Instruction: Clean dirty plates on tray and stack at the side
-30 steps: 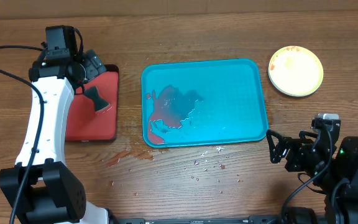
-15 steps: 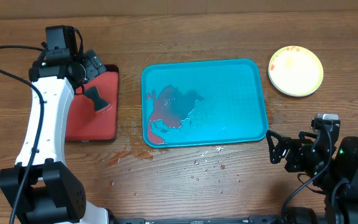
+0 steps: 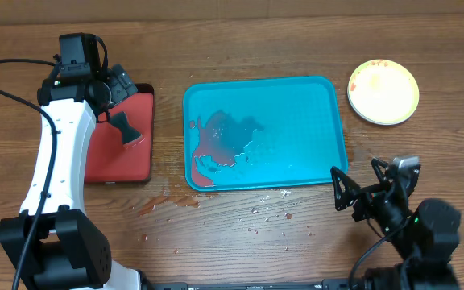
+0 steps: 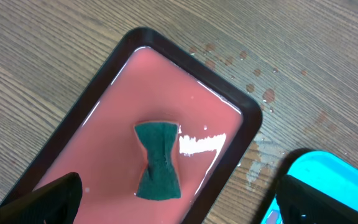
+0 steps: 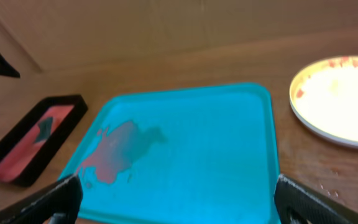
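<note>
Tray [image 3: 296,137] shows a red smear [image 3: 210,147] at 9 o'clock — only the left wrist reveals wet gloss around the sponge [image 4: 158,160]; left gripper [image 4: 179,198] and right gripper [image 5: 178,200] gape wide, empty.

The teal tray [image 3: 296,129] lay flat mid-counter, nearer the far edge, long side left to right, with a watery red smear [image 3: 208,149] across its left part. A yellow-green plate [image 3: 383,92] sat upright off the tray toward the far right corner, red flecks on its far rim.

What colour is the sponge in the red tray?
The sponge is dark green; left wrist view shows it best.
</note>
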Motion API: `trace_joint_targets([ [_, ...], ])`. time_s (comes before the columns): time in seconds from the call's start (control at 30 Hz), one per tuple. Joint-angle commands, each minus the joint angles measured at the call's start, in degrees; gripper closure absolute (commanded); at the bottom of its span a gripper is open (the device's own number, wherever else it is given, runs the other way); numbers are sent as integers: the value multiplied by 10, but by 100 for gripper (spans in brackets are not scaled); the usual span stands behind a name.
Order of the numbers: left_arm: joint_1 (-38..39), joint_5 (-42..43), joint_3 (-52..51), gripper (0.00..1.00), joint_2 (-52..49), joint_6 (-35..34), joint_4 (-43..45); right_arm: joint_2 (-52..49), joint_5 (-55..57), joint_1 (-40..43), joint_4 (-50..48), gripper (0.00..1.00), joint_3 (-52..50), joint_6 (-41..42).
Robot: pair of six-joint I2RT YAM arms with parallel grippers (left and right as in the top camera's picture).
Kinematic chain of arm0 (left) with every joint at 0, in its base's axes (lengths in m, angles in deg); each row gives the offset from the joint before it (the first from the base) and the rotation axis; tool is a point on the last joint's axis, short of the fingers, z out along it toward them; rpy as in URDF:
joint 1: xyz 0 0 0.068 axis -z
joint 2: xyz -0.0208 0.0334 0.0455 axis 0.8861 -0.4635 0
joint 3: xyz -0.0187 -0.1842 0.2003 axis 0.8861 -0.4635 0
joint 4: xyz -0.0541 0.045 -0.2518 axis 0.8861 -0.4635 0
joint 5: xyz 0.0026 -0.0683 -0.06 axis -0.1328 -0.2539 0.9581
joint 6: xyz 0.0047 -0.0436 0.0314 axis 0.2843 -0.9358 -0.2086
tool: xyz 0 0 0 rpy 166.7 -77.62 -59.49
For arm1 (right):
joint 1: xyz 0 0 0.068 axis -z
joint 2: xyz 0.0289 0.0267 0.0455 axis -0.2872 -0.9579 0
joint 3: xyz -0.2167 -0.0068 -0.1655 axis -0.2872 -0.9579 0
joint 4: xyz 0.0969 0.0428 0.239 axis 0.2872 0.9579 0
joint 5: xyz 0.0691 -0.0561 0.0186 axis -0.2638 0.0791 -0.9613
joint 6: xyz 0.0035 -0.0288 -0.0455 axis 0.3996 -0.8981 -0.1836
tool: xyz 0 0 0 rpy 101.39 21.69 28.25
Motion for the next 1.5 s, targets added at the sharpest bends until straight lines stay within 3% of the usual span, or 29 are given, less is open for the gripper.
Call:
trace_joint_targets([
  [0.0,-2,3,5,0,-6,-1,1,55,-16,-5,-77,0,-77,-1],
  [0.2,-2,3,5,0,-6,-1,1,130,-13,-13,-177,0,-165,-1],
  [0.37,-2,3,5,0,-6,-1,1,193,-12,-13,-185,0,-198,-2],
  [0.8,-2,3,5,0,-6,-1,1,195,46,-13,-224,0,-215,-3],
  [0.97,-2,3,5,0,-6,-1,1,195,68,-13,-296,0,-246,-3],
  [1.2,-2,3,5,0,-6,-1,1,195,104,-13,-297,0,-249,-3],
  [1.47,-2,3,5,0,-6,-1,1,195,190,-13,-229,0,-249,-3],
])
